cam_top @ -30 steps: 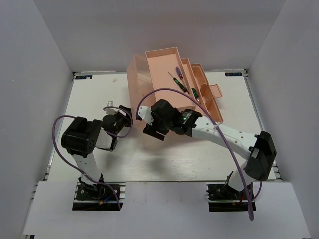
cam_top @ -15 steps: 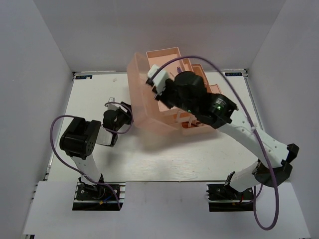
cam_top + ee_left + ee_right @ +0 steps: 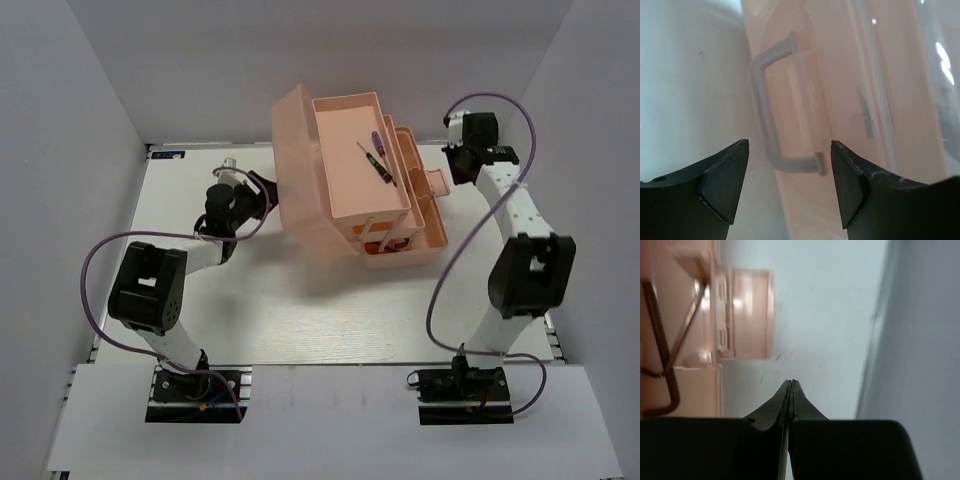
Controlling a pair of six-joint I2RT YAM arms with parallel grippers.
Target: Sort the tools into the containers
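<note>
**Sorting looks nearly done: two screwdrivers already lie in the open toolbox.**

The toolbox stands mid-table near the far edge of the table. A purple-handled screwdriver and a green-handled screwdriver lie in its largest compartment, and what the smaller trays hold is too small to tell. The left gripper is released, jaws spread just before the lid handle. The right gripper is clenched on nothing near the far right corner. No loose tool shows outside, so little seems left.
</note>
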